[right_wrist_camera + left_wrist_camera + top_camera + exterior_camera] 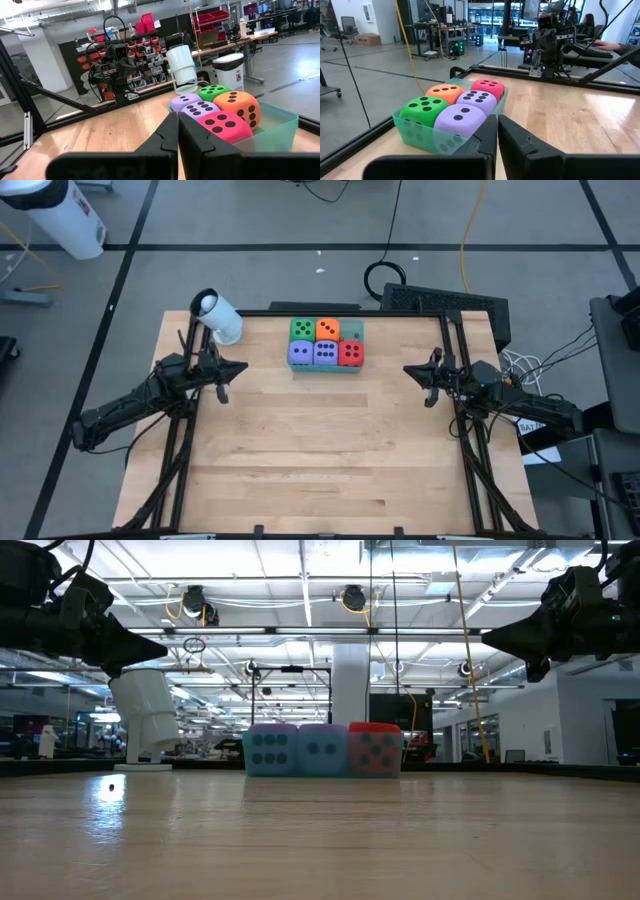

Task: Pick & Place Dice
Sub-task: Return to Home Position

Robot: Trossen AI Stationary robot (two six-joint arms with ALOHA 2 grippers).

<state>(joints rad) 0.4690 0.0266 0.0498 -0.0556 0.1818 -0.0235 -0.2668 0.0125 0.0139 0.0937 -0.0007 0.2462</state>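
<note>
Five dice sit in a translucent green tray [353, 331] at the table's far middle. Green [301, 329] and orange [327, 330] are in the far row. Two purple dice [300, 352] [325, 352] and a red one [350, 352] are in the near row. My left gripper [240, 367] hovers level and shut at the tray's left, fingertips [497, 122] pointing toward the dice. My right gripper [408, 370] hovers level and shut at the tray's right, its fingertips [178, 120] also facing the dice. Neither touches anything.
A white cylindrical device [218, 315] stands at the table's far left corner, near my left gripper. A black keyboard-like box [445, 302] lies past the far right corner. A dark frame [470, 450] runs along both sides of the table. A person [590, 22] sits beyond the right side.
</note>
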